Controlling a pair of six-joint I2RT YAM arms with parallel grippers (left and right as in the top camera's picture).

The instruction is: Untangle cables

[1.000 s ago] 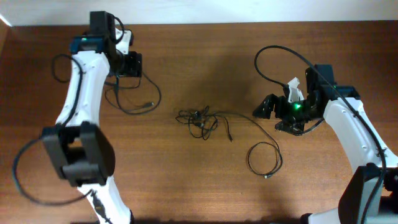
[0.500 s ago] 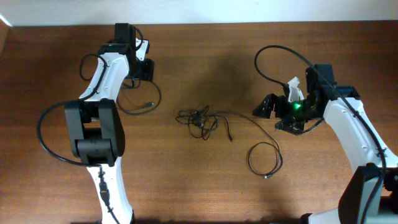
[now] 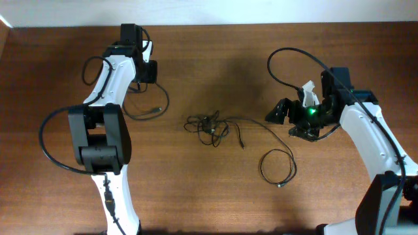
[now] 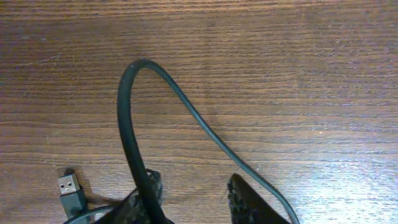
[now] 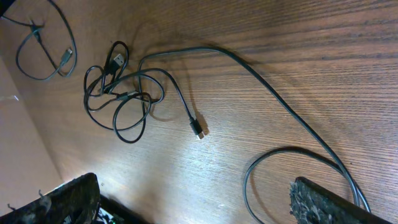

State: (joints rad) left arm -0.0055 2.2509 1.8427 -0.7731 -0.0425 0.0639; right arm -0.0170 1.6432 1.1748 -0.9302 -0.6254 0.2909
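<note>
A small knot of thin black cables (image 3: 209,125) lies mid-table. One cord runs right from it to a loose loop (image 3: 277,166). In the right wrist view the knot (image 5: 121,93) is far left, a free plug end (image 5: 199,132) lies beside it, and the loop (image 5: 280,180) reaches my right finger. A separate cable loop (image 3: 145,108) lies by my left arm; the left wrist view shows its arc (image 4: 134,81) and USB plug (image 4: 71,190). My left gripper (image 3: 149,72) (image 4: 193,186) is open over this cable, which crosses one finger. My right gripper (image 3: 287,123) (image 5: 194,186) is open and empty.
The thicker black cables of the robot arc above my right arm (image 3: 287,55) and beside my left arm (image 3: 88,65). The table's back edge runs along the top of the overhead view. The separate cable loop also shows at the top left of the right wrist view (image 5: 43,50).
My left arm has swung round and its gripper has shifted slightly right, mostly in the first half second. The right arm and the cables have not moved.
</note>
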